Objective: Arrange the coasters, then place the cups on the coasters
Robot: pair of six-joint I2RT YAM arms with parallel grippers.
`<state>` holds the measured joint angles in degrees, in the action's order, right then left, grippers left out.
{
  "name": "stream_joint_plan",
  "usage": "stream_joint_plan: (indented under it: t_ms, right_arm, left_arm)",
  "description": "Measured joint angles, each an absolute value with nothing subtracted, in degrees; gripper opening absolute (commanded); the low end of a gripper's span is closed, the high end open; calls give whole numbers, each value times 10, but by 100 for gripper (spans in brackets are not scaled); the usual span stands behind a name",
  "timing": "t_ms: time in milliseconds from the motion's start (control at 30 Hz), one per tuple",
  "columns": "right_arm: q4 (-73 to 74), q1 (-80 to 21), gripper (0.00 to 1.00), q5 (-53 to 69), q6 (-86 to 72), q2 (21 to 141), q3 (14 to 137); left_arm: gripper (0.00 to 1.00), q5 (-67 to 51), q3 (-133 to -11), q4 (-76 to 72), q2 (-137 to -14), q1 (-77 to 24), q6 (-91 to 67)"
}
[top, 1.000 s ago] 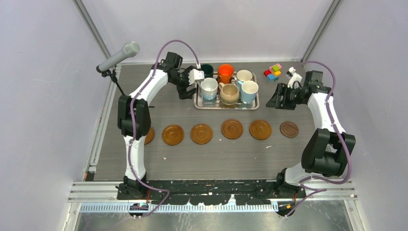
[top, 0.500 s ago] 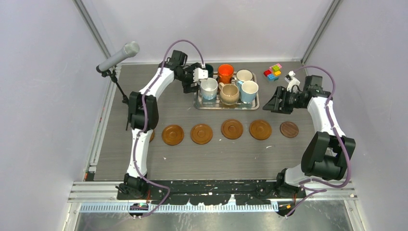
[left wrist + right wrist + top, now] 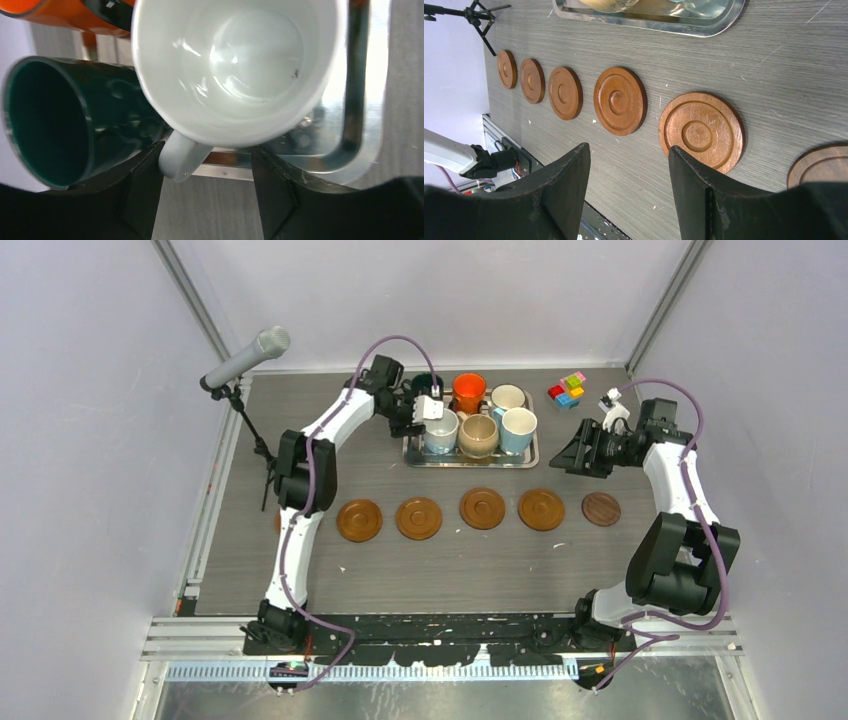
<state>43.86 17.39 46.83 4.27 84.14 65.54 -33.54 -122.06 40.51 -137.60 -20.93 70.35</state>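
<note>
Several cups stand on the silver tray (image 3: 470, 462): dark green (image 3: 428, 383), orange (image 3: 468, 390), whitish (image 3: 507, 397), beige (image 3: 478, 435), light blue (image 3: 518, 428) and a second whitish cup (image 3: 438, 430). My left gripper (image 3: 425, 410) is at that last cup (image 3: 235, 65). Its handle (image 3: 180, 160) lies between the open jaws, against the left finger (image 3: 145, 195), with a gap to the right finger (image 3: 272, 190). Coasters (image 3: 359, 520) (image 3: 482, 508) lie in a row, the dark one (image 3: 601, 508) at the right end. My right gripper (image 3: 578, 452) hovers open and empty above them (image 3: 701, 131).
A microphone (image 3: 245, 358) on a stand rises at the table's back left. Small coloured blocks (image 3: 568, 390) sit at the back right. The left arm's link covers most of the leftmost coaster. Grey walls enclose the table.
My left gripper has moved right and down to the whitish cup, and its jaws have narrowed around the handle. The right gripper has barely shifted.
</note>
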Motion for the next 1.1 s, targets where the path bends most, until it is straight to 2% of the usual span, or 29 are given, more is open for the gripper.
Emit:
stream_joint_plan:
  t_ms: [133, 367, 633, 800, 933, 1033, 1100]
  right_arm:
    - [438, 175, 63, 473, 41, 841, 655]
    - [438, 175, 63, 479, 39, 846, 655]
    - [438, 175, 63, 480, 37, 848, 654]
    - [438, 175, 63, 480, 37, 848, 653]
    - [438, 177, 63, 480, 37, 848, 653]
    - [438, 178, 63, 480, 37, 849, 653]
    - [438, 178, 63, 480, 37, 849, 653]
  left_arm:
    - [55, -336, -1160, 393, -1348, -209, 705]
    - [55, -336, -1094, 395, -1300, -210, 694]
    - [53, -296, -1088, 383, -1294, -231, 620]
    - [47, -282, -1110, 384, -1306, -241, 564]
    - [40, -274, -1124, 382, -1315, -245, 530]
    - [28, -270, -1124, 378, -1317, -246, 516]
    - [13, -267, -1124, 378, -1318, -246, 510]
